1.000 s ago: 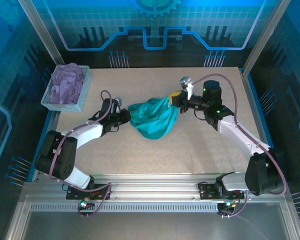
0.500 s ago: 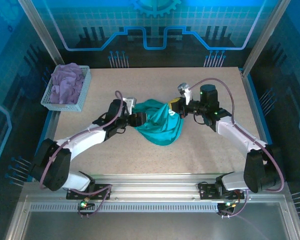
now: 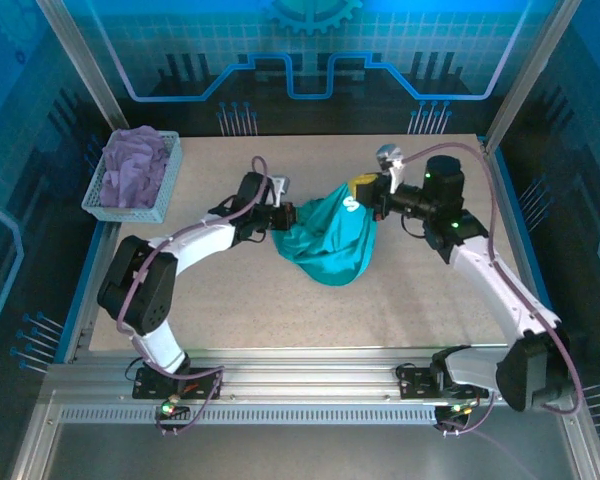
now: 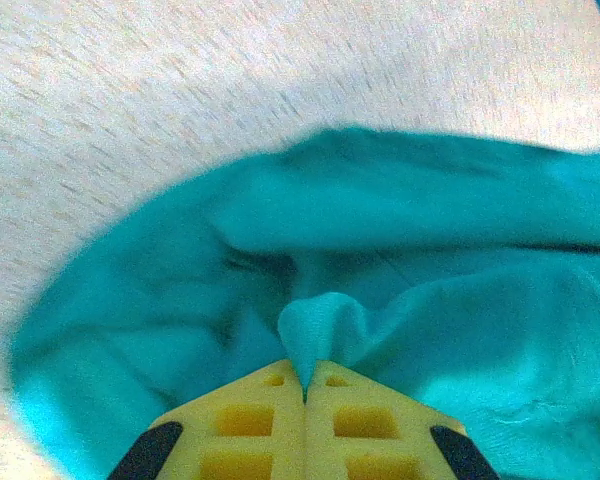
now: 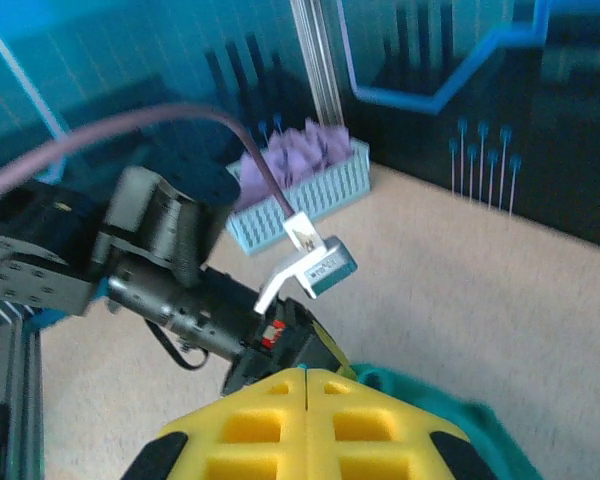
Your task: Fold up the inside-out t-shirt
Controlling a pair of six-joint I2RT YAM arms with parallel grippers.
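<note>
Left gripper [image 4: 305,378]: closed tight on a small fold of the inside-out t-shirt [image 4: 430,250], teal cloth pinched up right at the tips. A second ago, nearly closed at the left fringe of the heap. Half a second ago, spread wide and pushed further in. Now re-clamped deeper in the cloth and carried toward the far edge of the table [image 3: 410,290]. In short: let go, reached in, took a fresh hold.

Right gripper [image 3: 366,198]: together too and, going by the overhead view, holding the opposite, right-hand side of the garment. From its own wrist view, teal just past the closed tips, the contact itself hard to make out. Drifted slightly right and toward the far edge over the same second.

T-shirt: still a bunched lump, but now slung between the two holds around the middle of the table, a little nearer the far edge than before. Well apart from the basket [image 3: 128,212] of lavender garment [image 3: 135,165] by the far left corner.

For the task, as a judgement: still sorting out holds, no fold begun. Probably a set-up for drawing the two holds apart to spread the cloth. Likely another re-grip if this pinch proves mid-panel rather than hem or shoulder.
</note>
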